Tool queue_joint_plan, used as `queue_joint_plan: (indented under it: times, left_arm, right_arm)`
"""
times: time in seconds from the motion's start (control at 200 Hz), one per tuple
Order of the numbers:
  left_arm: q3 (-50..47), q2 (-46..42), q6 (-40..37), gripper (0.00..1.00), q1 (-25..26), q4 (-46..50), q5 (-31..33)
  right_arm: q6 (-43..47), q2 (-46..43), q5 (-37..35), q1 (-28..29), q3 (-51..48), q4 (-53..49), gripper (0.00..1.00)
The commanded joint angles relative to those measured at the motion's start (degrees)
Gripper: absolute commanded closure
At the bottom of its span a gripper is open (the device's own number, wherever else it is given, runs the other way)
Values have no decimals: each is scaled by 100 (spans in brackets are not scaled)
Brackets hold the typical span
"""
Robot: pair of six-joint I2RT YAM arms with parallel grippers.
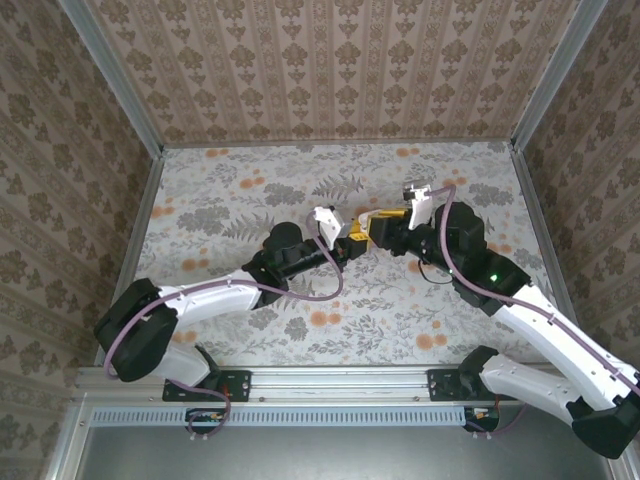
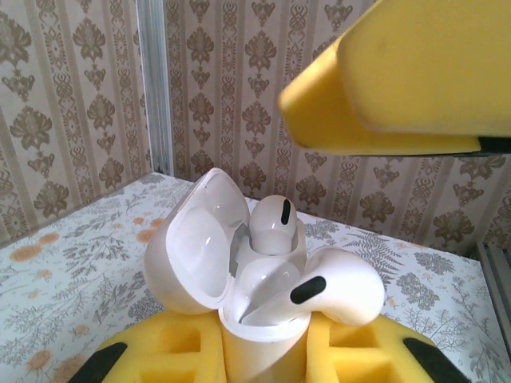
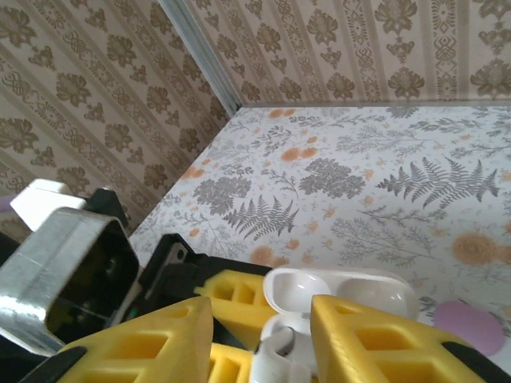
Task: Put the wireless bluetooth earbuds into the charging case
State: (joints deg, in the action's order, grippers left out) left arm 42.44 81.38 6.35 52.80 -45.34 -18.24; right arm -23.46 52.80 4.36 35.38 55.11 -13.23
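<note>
Held up over the middle of the table is the glossy white pebble-shaped charging case [image 2: 259, 323], lid flipped wide open to the left in the left wrist view. One white wireless earbud [image 2: 271, 223] stands upright in its well, black slot showing on its face. The second white earbud [image 2: 339, 286] is not seated: it lies tilted across the case's front right rim, head hanging outside, stem pointing down into the opening.

The left gripper [image 2: 263, 363] has the case clamped. Its yellow foam-faced fingers [image 2: 160, 351] are closed tight against both sides of the case body, holding it up off the tabletop.

Over to the right gripper [image 3: 263, 339], coming in from the right and meeting the left one nose to nose at mid-table in the top view. Its yellow fingers [image 3: 375, 343] stand a little apart, straddling the case opening, with something white in the gap between them. One of these fingers shows as a big blur above the tilted earbud in the left wrist view, and I cannot tell whether it touches the bud.

The floral-print tabletop [image 3: 383, 175] spreads out on the far side of the case, fern and orange flower patterns all over. A pale pink rounded object [image 3: 471, 323] appears just beside the case in the right wrist view; too little shows to say what it is. Damask-patterned walls [image 3: 104, 96] close in the left, far and right sides.
</note>
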Motion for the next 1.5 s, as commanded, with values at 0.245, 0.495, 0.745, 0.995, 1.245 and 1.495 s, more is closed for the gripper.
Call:
queue_joint_plan:
  times: [0.245, 0.495, 0.745, 0.995, 1.245, 1.495]
  left_arm:
    - [69, -222, -69, 84, -35, -27, -49]
    - [80, -195, -46, 84, -51, -45, -57]
    - [99, -198, -37, 84, -52, -18, -74]
    - [116, -202, -46, 84, -52, -1, -92]
    - [112, -212, -57, 84, -55, 76, -162]
    - [116, -237, -72, 84, -55, 103, -206]
  right_arm:
    - [474, -382, 651, -101, 149, -869, 72]
    - [532, -262, 997, -101, 140, -1005, 82]
    - [486, -138, 1113, -98, 129, -899, 85]
    - [477, -21, 1076, -101, 98, -833, 85]
    - [380, 10, 837, -101, 70, -546, 84]
    - [395, 125, 555, -95, 136, -576, 84]
